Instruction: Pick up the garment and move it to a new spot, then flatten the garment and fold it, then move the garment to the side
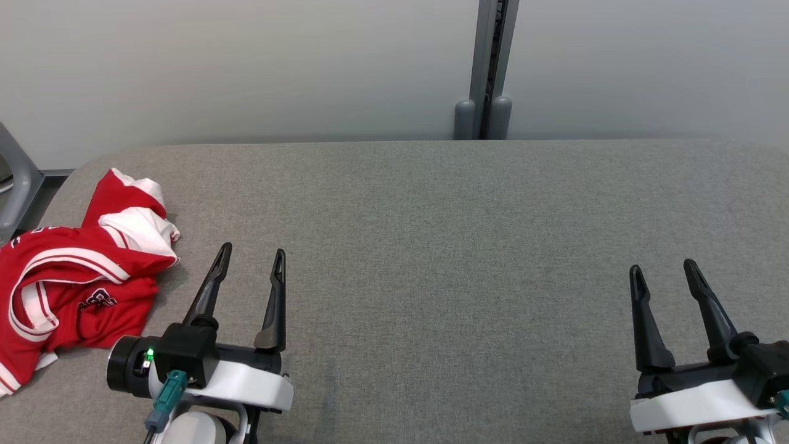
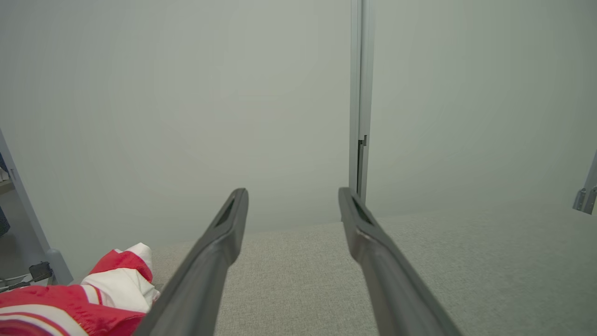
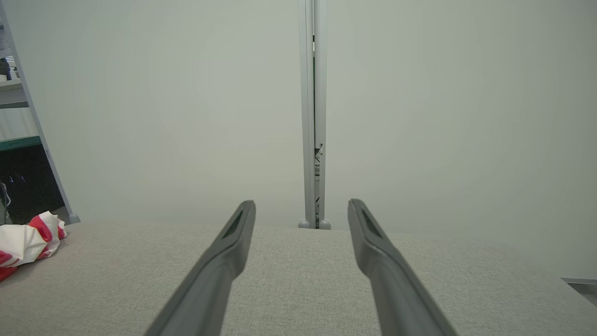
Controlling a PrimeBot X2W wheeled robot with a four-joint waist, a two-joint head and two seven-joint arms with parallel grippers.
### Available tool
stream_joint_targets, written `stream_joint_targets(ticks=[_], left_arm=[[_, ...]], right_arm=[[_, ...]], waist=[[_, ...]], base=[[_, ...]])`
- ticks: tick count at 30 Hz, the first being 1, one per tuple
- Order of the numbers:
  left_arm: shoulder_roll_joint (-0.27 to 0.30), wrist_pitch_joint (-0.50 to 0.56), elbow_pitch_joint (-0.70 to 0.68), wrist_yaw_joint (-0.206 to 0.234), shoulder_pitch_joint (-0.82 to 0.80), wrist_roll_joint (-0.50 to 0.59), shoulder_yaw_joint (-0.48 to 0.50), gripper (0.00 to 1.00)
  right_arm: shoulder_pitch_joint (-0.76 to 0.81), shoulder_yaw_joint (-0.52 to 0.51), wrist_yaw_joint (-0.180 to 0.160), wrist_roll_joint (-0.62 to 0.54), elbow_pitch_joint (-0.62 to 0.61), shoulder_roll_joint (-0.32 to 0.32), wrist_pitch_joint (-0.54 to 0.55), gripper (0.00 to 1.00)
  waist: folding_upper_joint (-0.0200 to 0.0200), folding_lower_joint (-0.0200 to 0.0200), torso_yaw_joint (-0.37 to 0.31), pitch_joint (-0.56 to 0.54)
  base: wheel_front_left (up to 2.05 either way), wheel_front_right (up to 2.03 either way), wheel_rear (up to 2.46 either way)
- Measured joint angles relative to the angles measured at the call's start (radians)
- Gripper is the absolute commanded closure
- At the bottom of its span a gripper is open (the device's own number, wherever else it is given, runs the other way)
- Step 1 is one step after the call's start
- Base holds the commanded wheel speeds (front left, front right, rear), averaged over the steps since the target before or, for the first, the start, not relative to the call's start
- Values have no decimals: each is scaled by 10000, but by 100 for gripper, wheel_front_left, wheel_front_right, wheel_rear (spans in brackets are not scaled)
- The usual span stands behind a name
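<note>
A red and white garment (image 1: 74, 271) lies crumpled at the far left of the grey table (image 1: 431, 234), partly cut off by the head view's left edge. My left gripper (image 1: 253, 254) stands open just right of it, apart from the cloth, nothing between its fingers. In the left wrist view the garment (image 2: 93, 298) sits at the lower left beside my left gripper (image 2: 293, 196). My right gripper (image 1: 662, 271) is open at the lower right, far from the cloth. The right wrist view has my right gripper (image 3: 301, 207) over bare table and the garment (image 3: 28, 240) at its left edge.
A pale wall stands behind the table with a grey vertical post (image 1: 490, 68) at the back centre. A grey metal frame leg (image 1: 15, 179) rises at the far left beyond the table's rounded corner.
</note>
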Motion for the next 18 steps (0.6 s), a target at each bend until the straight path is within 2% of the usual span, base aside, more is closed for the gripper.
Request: stream_joint_targets(ticks=[18], left_arm=[[-8, 0, 56, 12, -12, -69, -31, 0]], right_arm=[[-1, 12, 0, 79, 8, 19, -17, 0]], waist=[[0, 0, 62, 51]], base=[[0, 0, 0]])
